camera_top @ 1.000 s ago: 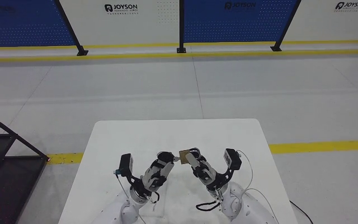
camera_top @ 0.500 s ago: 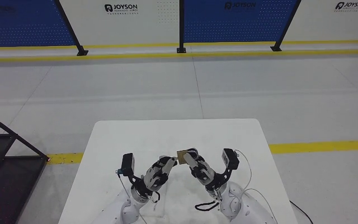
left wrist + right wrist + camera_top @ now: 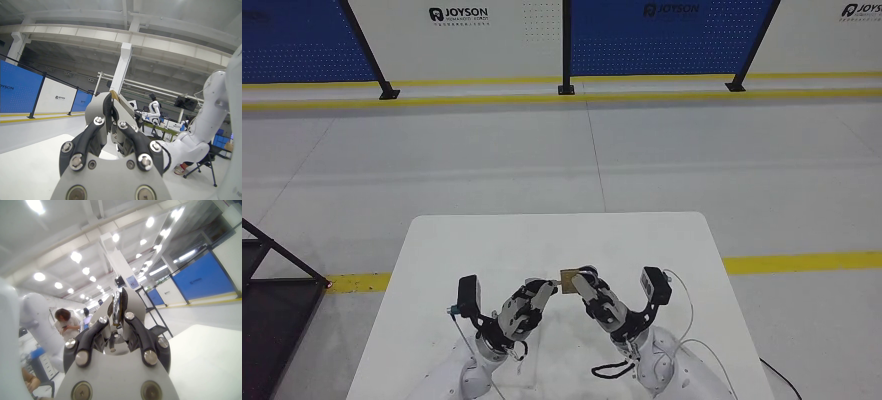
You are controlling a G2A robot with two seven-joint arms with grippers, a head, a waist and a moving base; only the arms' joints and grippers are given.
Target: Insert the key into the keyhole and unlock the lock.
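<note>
Close in, both arms were up over the near part of the white surface (image 3: 642, 240), jaws almost tip to tip. The right jaws were clenched on the lock (image 3: 569, 275), its brass body held in mid-air between the 2 arms, clear of the surface. The left jaws were pressed together with barely a gap. I judged they were pinching the key, but it sat hidden between them, so I could not make it out or say whether its tip had found the keyhole.

That was the trouble spot. With 2 free-floating arms, a slightly skewed approach would have sent the key skating across the brass face instead of in. A hard push could have twisted the lock in the right jaws, since only that 1 grip braced it. And a thin key could have rolled in the left jaws once turning force came on, leaving the lock shut.

Farther out, a dropped lock would have hit the surface. A bounce past the far edge would have put it on the floor (image 3: 542, 170), toward the yellow line (image 3: 542, 100) and the blue barriers (image 3: 662, 35).
</note>
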